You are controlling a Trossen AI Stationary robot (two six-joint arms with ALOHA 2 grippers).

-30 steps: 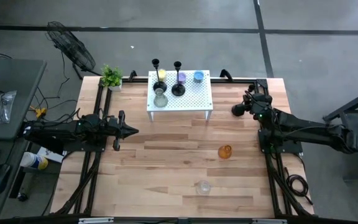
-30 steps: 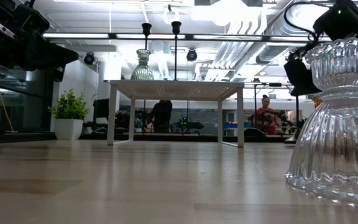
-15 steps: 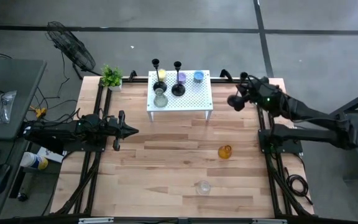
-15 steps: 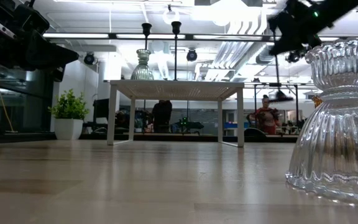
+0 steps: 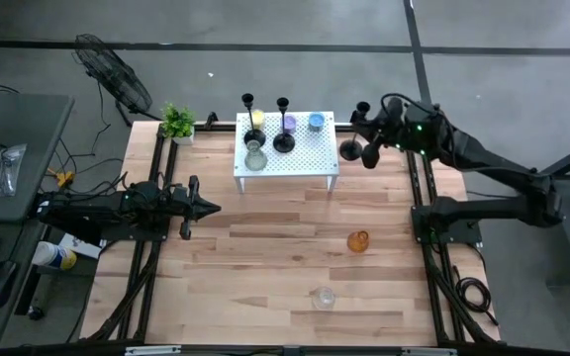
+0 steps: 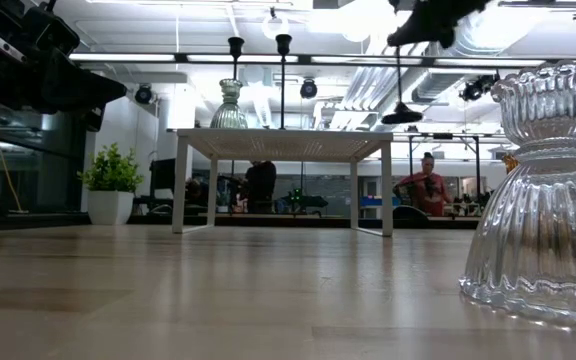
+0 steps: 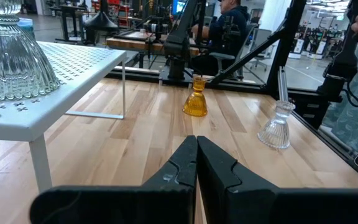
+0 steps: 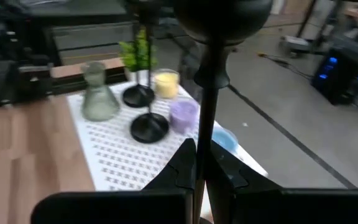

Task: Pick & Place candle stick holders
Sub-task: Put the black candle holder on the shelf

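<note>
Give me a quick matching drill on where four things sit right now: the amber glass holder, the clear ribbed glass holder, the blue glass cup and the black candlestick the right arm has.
Things:
1. amber glass holder
2. clear ribbed glass holder
3. blue glass cup
4. slim black candlestick in the right gripper

Places:
A. on the white perforated stand
B. in the air, beside the stand
C. on the wooden table, nearest its front edge
D. on the table, between stand and front edge

Pairs: 1-D, 2-C, 3-A, 4-B

Pale, satin-smooth wooden plank tabletop (image 5: 265, 267); matt white perforated metal stand (image 5: 300, 158); glossy ribbed clear glass holder (image 6: 543, 200); translucent amber glass cup (image 7: 196, 104).
</note>
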